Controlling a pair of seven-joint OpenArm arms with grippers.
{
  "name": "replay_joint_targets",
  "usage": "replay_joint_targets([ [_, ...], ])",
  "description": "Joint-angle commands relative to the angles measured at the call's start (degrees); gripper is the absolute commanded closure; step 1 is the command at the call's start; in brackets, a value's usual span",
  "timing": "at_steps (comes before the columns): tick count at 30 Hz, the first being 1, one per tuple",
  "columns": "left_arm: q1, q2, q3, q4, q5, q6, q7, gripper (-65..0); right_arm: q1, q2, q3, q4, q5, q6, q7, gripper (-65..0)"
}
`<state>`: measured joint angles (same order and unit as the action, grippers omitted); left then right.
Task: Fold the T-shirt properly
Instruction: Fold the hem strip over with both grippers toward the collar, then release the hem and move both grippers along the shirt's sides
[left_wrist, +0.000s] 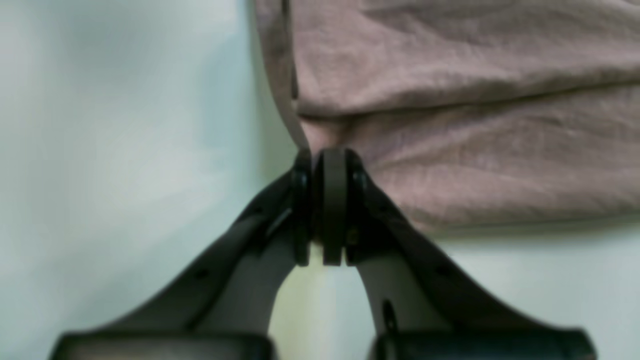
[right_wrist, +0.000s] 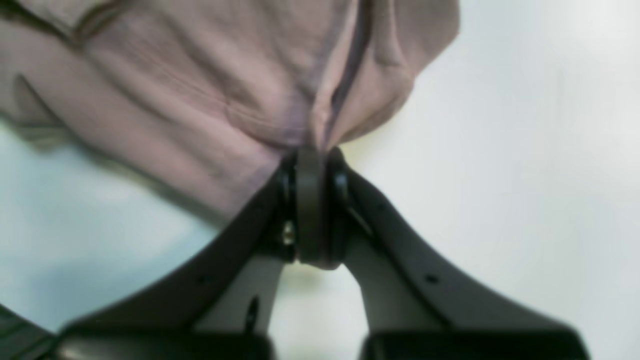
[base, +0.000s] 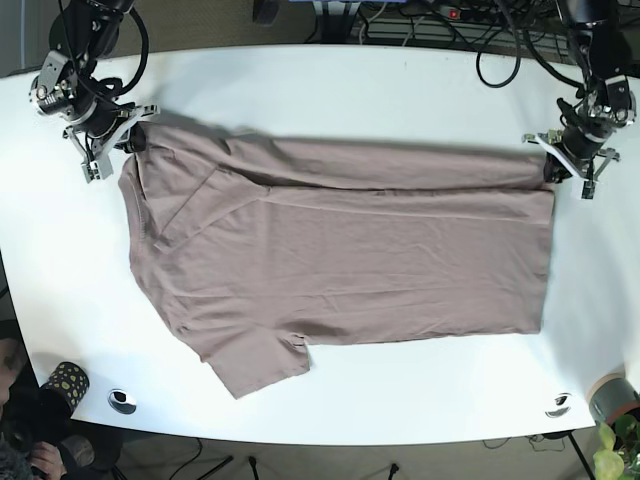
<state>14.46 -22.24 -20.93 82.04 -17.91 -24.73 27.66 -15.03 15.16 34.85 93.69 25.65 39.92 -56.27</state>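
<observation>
A dusty-pink T-shirt (base: 340, 250) lies spread across the white table (base: 330, 90), its far long edge folded over toward the middle. My left gripper (left_wrist: 325, 155) is shut on the shirt's corner (left_wrist: 450, 150) at the table's right side, seen in the base view (base: 553, 160). My right gripper (right_wrist: 310, 152) is shut on a bunched shirt edge (right_wrist: 225, 100) near the collar end, at the left in the base view (base: 128, 150). One sleeve (base: 262, 362) lies flat at the front.
Cables (base: 440, 25) run along the table's far edge. A dark patterned cup (base: 66, 384) and a small round fitting (base: 122, 400) are at the front left. Another round fitting (base: 558, 404) and a plant pot (base: 612, 402) are at the front right.
</observation>
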Motion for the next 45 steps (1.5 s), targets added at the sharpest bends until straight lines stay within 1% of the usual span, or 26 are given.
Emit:
replay_joint_targets([
  [1, 0.97, -1.28, -2.32, 2.93, 0.2, 0.51, 1.22, 0.0, -1.81, 0.97, 0.45, 2.09, 0.15, 0.08, 0.58, -0.8],
  [5, 5.81, -1.28, -5.14, 6.44, 0.2, 0.42, 2.19, 0.0, -5.68, 1.15, 1.76, 2.18, 0.24, 0.08, 0.58, -0.8],
  [6, 7.3, -1.28, -6.1, 7.59, 0.2, -0.19, 2.19, 0.0, -6.73, 1.15, 3.0, 2.18, 0.24, 0.08, 0.58, -0.8],
  [9, 10.38, -1.28, -8.13, 9.52, 0.2, -3.27, 2.27, 0.0, -8.93, 1.15, 3.96, 2.27, 0.5, 0.08, 0.58, -0.8],
  [13, 14.42, -1.1, -10.24, 11.19, 0.2, -5.55, 2.36, 0.0, -12.71, 1.15, 4.31, 2.27, 4.28, 0.08, 0.58, -0.8],
  [16, 17.32, -0.93, -10.94, 13.12, 0.11, -5.73, 2.54, 0.0, -15.17, 1.24, 4.31, 2.53, 6.57, 0.08, 0.58, -0.8],
  [19, 19.52, -0.93, -11.03, 14.18, -0.07, -5.73, 3.86, 0.0, -17.19, 1.06, 4.31, 5.26, 6.75, 0.08, 0.67, -1.3],
  [24, 19.7, -0.93, -11.03, 14.18, -0.07, -5.82, 6.23, -0.3, -18.25, 0.53, 4.31, 8.77, 6.83, 0.08, 0.67, -2.1],
  [25, 19.61, -0.93, -11.03, 14.36, -0.07, -5.82, 6.67, -1.9, -18.16, 0.53, 4.31, 8.95, 6.83, 0.08, 0.67, -3.8],
  [26, 19.61, -0.93, -11.03, 14.53, -0.15, -5.82, 7.02, -5.6, -18.07, 0.53, 4.31, 8.95, 6.83, 0.08, 0.67, -8.2],
  [30, 19.34, -0.93, -10.94, 14.53, -0.24, -5.82, 7.2, -20.6, -17.98, 0.53, 5.19, 9.21, 7.1, 0.08, 0.67, -32.5],
  [31, 19.08, -0.93, -10.85, 14.53, -0.24, -5.91, 7.2, -25.7, -17.98, 0.53, 6.16, 9.21, 7.1, 0.08, 0.67, -40.6],
  [32, 18.9, -0.93, -10.76, 14.88, -0.24, -5.91, 7.55, -29.4, -17.98, 0.53, 6.78, 9.21, 7.1, 0.08, 0.67, -45.7],
  [34, 18.73, -0.93, -10.85, 15.94, -0.24, -5.91, 8.52, -34.9, -17.98, 0.53, 7.57, 9.21, 7.1, 0.08, 0.67, -52.5],
  [35, 18.73, -0.93, -10.85, 16.73, -0.33, -5.91, 9.04, -36.4, -17.98, 0.53, 7.83, 9.3, 7.1, 0.08, 0.67, -54.1],
  [36, 18.73, -0.93, -10.85, 17.52, -0.86, -5.91, 9.39, -36.7, -17.98, 0.53, 8.09, 9.3, 7.19, 0.08, 0.67, -54.1],
  [41, 18.82, -1.01, -11.12, 20.33, -6.31, -5.91, 10.01, -36.8, -17.98, 0.53, 8.89, 10.97, 7.19, 0.08, 0.67, -50.6],
  [45, 18.99, -1.01, -13.49, 23.23, -9.38, -5.91, 10.1, -36.8, -16.05, 0.53, 8.71, 11.41, 7.01, 0.08, 0.75, -49.3],
])
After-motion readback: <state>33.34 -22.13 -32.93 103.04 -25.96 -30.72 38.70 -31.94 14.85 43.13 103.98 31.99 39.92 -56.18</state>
